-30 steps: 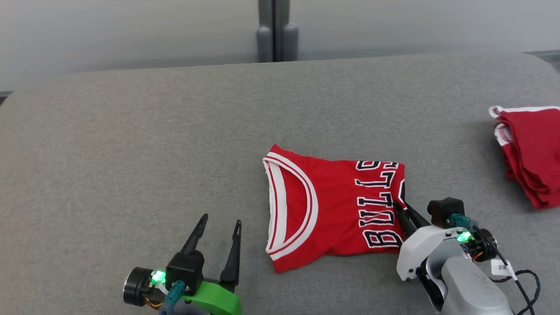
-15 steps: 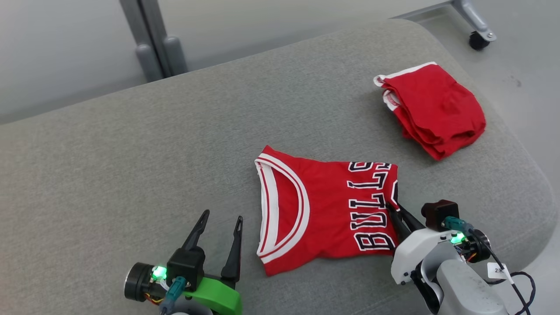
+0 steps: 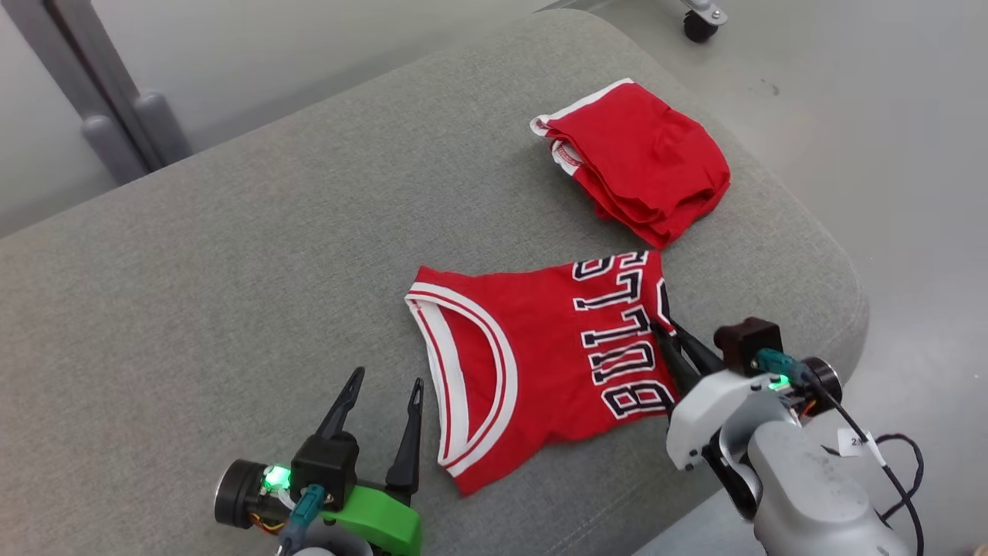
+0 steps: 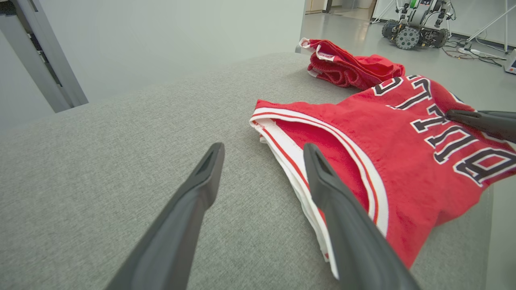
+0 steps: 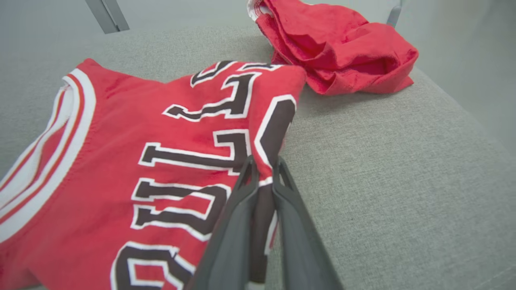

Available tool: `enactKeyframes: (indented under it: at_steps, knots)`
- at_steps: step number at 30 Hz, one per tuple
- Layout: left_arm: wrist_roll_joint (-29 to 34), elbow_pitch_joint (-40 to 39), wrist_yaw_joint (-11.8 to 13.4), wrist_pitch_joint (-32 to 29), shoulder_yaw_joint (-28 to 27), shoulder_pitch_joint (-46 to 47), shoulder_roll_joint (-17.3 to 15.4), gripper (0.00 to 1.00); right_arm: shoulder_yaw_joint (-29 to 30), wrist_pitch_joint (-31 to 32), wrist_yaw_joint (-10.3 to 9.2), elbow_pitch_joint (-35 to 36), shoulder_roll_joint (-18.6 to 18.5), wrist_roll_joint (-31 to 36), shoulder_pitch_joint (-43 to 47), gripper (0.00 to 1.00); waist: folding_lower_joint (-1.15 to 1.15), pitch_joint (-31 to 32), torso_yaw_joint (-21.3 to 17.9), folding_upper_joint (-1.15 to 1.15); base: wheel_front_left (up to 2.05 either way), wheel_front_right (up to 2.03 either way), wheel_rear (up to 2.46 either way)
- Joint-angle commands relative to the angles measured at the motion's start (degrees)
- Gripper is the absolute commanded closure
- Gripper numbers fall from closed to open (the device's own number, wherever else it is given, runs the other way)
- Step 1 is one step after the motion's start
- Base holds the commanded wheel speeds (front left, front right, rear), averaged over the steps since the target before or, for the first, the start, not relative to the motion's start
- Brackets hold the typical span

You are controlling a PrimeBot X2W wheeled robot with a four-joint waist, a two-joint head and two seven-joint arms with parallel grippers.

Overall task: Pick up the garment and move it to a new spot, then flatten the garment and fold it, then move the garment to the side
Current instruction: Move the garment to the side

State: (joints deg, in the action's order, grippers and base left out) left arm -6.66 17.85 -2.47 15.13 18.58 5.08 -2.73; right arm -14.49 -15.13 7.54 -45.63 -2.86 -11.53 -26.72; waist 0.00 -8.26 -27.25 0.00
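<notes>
Two grippers in head view: right gripper (image 3: 662,328) pinched shut on the folded jersey (image 3: 540,363) at its lettered edge, mid-front of the grey cushion (image 3: 231,270). Left gripper (image 3: 388,378) wide open, empty, just beside the collar. Left wrist: collar layers lie loose. Right wrist: only a thin pinch of cloth btwn fingers, w/ a red pile (image 5: 342,44) close behind. Risk: a one-sided drag could open the fold or push the jersey into the pile.
</notes>
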Motion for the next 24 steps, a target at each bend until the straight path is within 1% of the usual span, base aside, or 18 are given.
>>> enactKeyframes:
  at_steps: [1,4,7,11,14,18,20,22,24]
  knots:
    - [0.48,0.15,-0.08,-0.02,-0.25,1.22,-0.36,0.0,-0.74,0.02,-0.12,0.62,-0.14,0.48,-2.01,1.0,0.0,-1.79,-1.55,0.0,0.0,0.0,0.0]
    - [1.13,0.34,-0.53,-0.02,-0.42,1.6,-0.36,0.0,-2.8,0.02,-0.12,0.88,-0.11,0.64,-5.87,1.0,0.0,-2.92,-1.46,0.0,0.0,0.0,0.0]
    - [1.95,0.76,-0.94,-0.02,-1.04,2.39,-0.37,0.0,-4.03,0.39,-0.12,0.23,-0.15,0.8,-11.74,1.0,0.0,-4.2,-0.9,0.0,0.0,0.0,0.0]
    - [2.5,1.52,-1.41,-0.02,-1.62,3.22,-0.37,0.0,-2.32,1.62,-0.12,-2.52,-0.88,3.12,-20.41,1.0,0.0,-5.99,0.42,0.0,0.0,0.0,0.0]
    - [2.96,1.65,-1.7,-0.02,-1.85,4.02,-0.36,0.0,1.66,2.49,-0.12,-5.83,-3.46,5.94,-25.93,1.0,0.0,-7.31,1.92,0.0,0.0,0.0,0.0]
    - [3.53,1.8,-1.99,-0.02,-2.1,4.94,-0.37,0.0,10.74,3.51,-0.12,-11.3,-8.49,11.72,-31.03,1.0,0.0,-8.95,4.28,0.0,0.0,0.0,0.0]
    - [3.86,1.82,-2.2,-0.02,-2.29,5.4,-0.35,0.0,15.77,3.42,-0.12,-12.89,-11.38,16.32,-32.44,1.0,0.0,-9.58,5.35,0.0,0.0,0.0,0.0]
    - [4.16,1.92,-2.38,-0.02,-2.6,5.81,-0.36,0.0,20.74,3.29,-0.11,-13.41,-12.64,20.88,-32.65,0.0,0.0,-10.08,6.26,0.0,0.0,0.0,0.0]
    - [4.37,1.89,-2.42,-0.02,-2.97,5.93,-0.37,0.0,25.42,2.92,-0.11,-13.17,-12.38,24.47,-31.66,0.0,0.0,-10.35,6.77,0.0,0.0,0.0,0.0]
